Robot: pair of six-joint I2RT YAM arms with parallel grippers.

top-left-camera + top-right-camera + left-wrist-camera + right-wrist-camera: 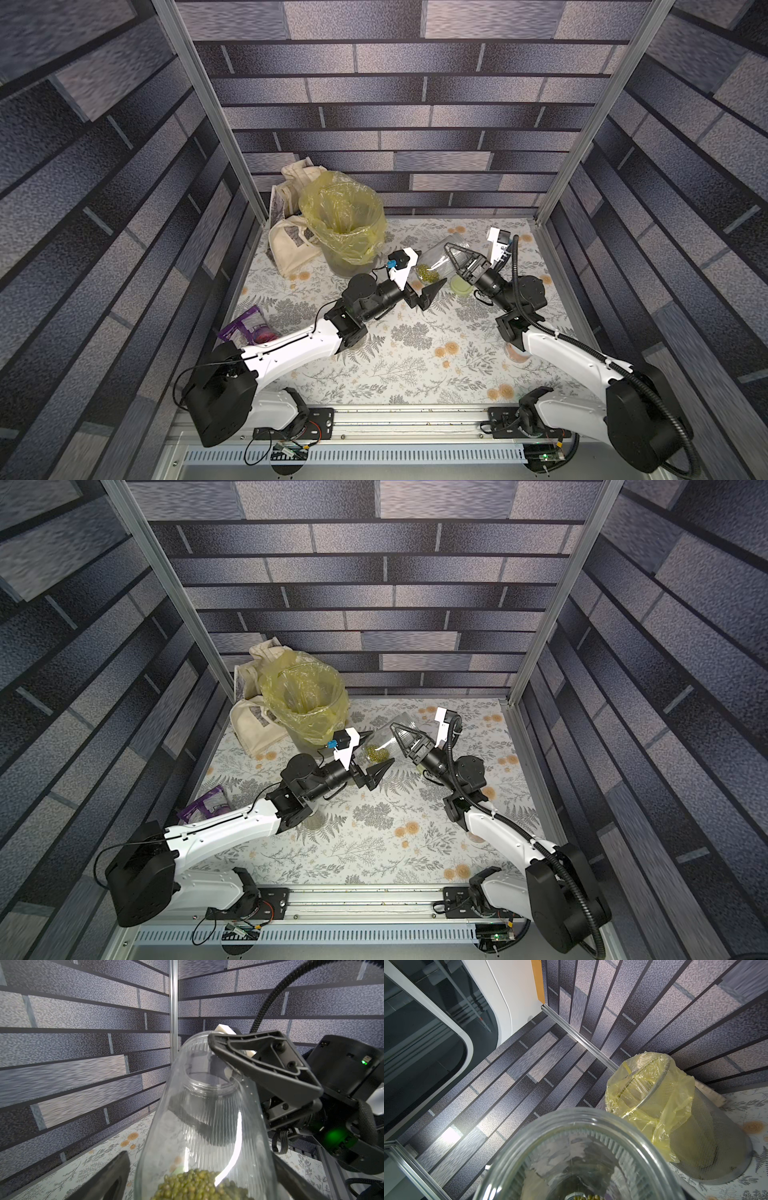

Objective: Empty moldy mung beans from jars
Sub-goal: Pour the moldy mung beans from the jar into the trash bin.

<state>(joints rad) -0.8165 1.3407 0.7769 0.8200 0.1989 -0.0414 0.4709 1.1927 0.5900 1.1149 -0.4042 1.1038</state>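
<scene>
A clear ribbed jar hangs tilted over the table, lidless. Its mouth points up toward the back and a small heap of mung beans lies at its low base end. My right gripper is shut on the jar near its neck; in the left wrist view one of its fingers lies across the glass. My left gripper stands wide open with a jaw either side of the base, apart from the glass. A pale green lid lies on the table under the right gripper.
A grey mesh bin lined with a yellow bag stands at the back left, just left of the left gripper, with a cream tote bag beside it. A purple packet lies front left. A pinkish can sits under the right forearm.
</scene>
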